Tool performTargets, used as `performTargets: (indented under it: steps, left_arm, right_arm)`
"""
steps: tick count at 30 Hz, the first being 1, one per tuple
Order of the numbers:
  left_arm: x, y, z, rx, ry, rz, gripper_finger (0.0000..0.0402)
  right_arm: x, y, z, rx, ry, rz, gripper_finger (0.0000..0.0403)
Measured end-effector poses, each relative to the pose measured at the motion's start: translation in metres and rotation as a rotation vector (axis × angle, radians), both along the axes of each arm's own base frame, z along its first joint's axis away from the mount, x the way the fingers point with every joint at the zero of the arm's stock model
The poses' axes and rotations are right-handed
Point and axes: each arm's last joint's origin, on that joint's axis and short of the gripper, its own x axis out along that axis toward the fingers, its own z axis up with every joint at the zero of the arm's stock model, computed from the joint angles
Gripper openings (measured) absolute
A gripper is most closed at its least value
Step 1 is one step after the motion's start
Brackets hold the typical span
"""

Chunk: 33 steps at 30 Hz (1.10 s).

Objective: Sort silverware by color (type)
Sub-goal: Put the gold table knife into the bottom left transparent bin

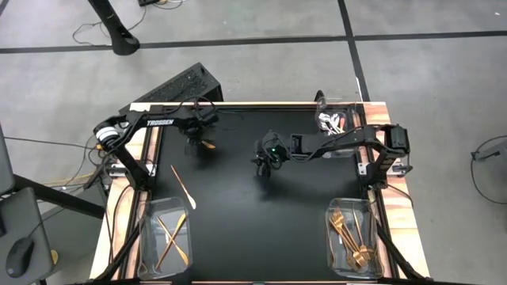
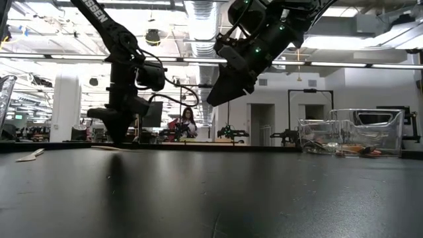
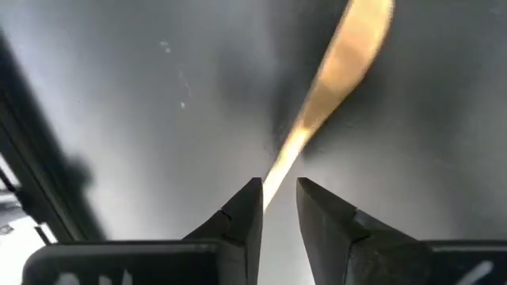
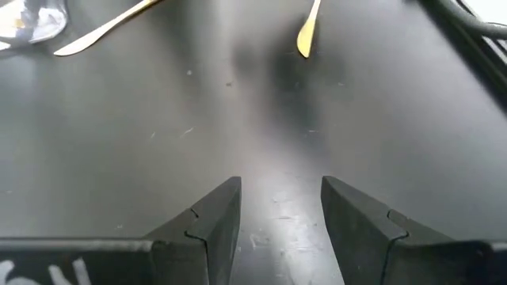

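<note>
1. High view, far left at about 7 o'clock: a clear bin (image 1: pixel 162 241) holds a few crossed gold pieces (image 1: pixel 170 237); just above it a pale gold utensil (image 1: pixel 183 187) lies diagonally on the black bench (image 1: pixel 238 206).
2. At about 11 o'clock the left claw (image 1: pixel 200 141) is down at the bench over a small gold knife (image 1: pixel 207 145). The left wrist view shows its two fingers (image 3: pixel 242 218) standing narrowly apart on either side of the handle end of that knife (image 3: pixel 333 71); I cannot tell whether they actually pinch it.
3. Near the centre, towards 12 o'clock, the right claw (image 1: pixel 265 162) hangs above the bench, half open and holding nothing; its wrist view shows bare bench between the fingers (image 4: pixel 214 218).
4. At about 1 o'clock a clear bin (image 1: pixel 334 119) holds silver pieces (image 1: pixel 331 123).
5. At about 5 o'clock another clear bin (image 1: pixel 356 237) holds a bunch of gold forks (image 1: pixel 348 233).
</note>
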Motion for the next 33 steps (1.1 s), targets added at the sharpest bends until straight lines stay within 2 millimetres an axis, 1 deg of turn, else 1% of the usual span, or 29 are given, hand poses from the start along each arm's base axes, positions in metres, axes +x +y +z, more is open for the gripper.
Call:
performTargets:
  steps: [3, 6, 10, 13, 18, 21, 25, 28, 33]
  left_arm:
    - [0.001, 0.001, -0.004, 0.009, 0.024, -0.006, 0.0064]
    - [0.002, 0.0, -0.015, -0.035, 0.057, -0.001, 0.0064]
    - [0.008, -0.001, -0.027, -0.023, 0.127, -0.012, 0.0064]
    - [0.011, -0.001, -0.033, 0.011, 0.165, -0.026, 0.0064]
    - [0.012, -0.002, -0.034, 0.025, 0.166, -0.035, 0.0061]
    - [0.016, 0.0, -0.029, 0.083, 0.171, 0.026, 0.0055]
    - [0.021, 0.005, -0.02, 0.072, 0.115, 0.083, 0.0053]
    - [0.026, 0.009, -0.018, 0.071, 0.058, 0.089, 0.0058]
    - [0.029, 0.011, -0.019, 0.076, 0.014, 0.072, 0.0076]
  right_arm:
    - [0.0, 0.0, 0.0, 0.0, 0.0, -0.001, 0.0196]
    - [0.0, 0.0, 0.0, 0.007, 0.001, 0.011, 0.0196]
    - [0.0, 0.002, 0.0, 0.011, 0.004, 0.021, 0.0196]
    - [0.0, 0.002, -0.001, 0.011, 0.007, 0.02, 0.0196]
    - [-0.001, 0.002, -0.002, 0.014, 0.024, 0.02, 0.0196]
    - [-0.002, 0.002, -0.002, 0.016, 0.031, 0.02, 0.0196]
    - [-0.002, 0.002, -0.002, 0.022, 0.031, 0.016, 0.0196]
    - [-0.002, 0.004, -0.002, 0.028, 0.031, 0.017, 0.0196]
    - [-0.002, 0.01, -0.003, 0.032, 0.043, 0.031, 0.0196]
